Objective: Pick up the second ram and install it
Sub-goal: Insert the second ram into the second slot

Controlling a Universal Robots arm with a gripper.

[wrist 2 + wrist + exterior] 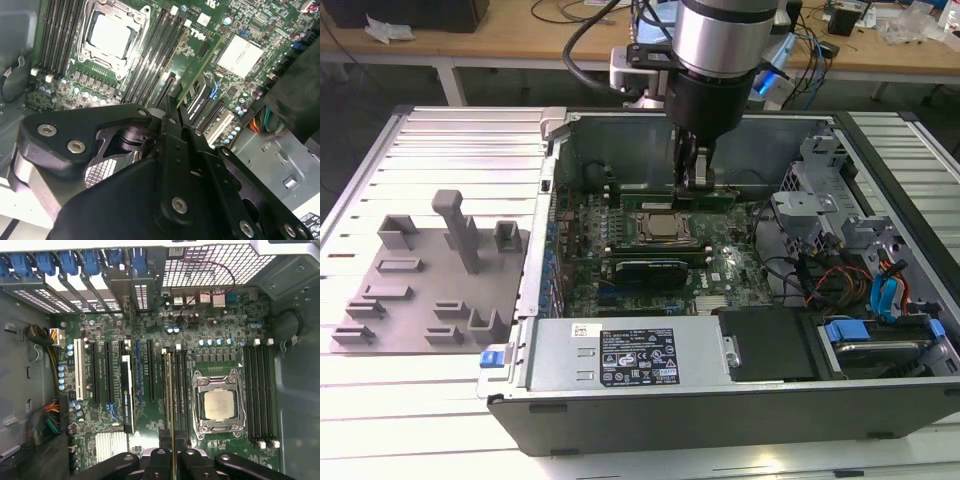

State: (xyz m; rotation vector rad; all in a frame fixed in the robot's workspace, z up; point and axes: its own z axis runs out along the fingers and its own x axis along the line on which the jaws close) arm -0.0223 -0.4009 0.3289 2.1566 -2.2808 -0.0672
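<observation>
Gripper of the single robot arm is clamped narrow on the second ram, gripping the green strip near the middle of its upper long edge. It holds the strip inside the open computer case, raised above the memory slots on the near side of the CPU socket. The first wrist view shows the strip nearly edge-on between the fingers, lined up along the memory slots beside the socket; it has not seated yet. The module looks light, thin and stiff, yet fragile. Its chips and contact edge are best left untouched, and the bare top edge appears the safest hold, since a squeeze off centre would likely tilt it. Room is tight: neighbouring slots lie just beside the strip, and a black expansion card stands on the side away from the socket. The drive cage and cables sit well apart at the exterior view's right, and the grey holder tray lies outside the case at its left.
</observation>
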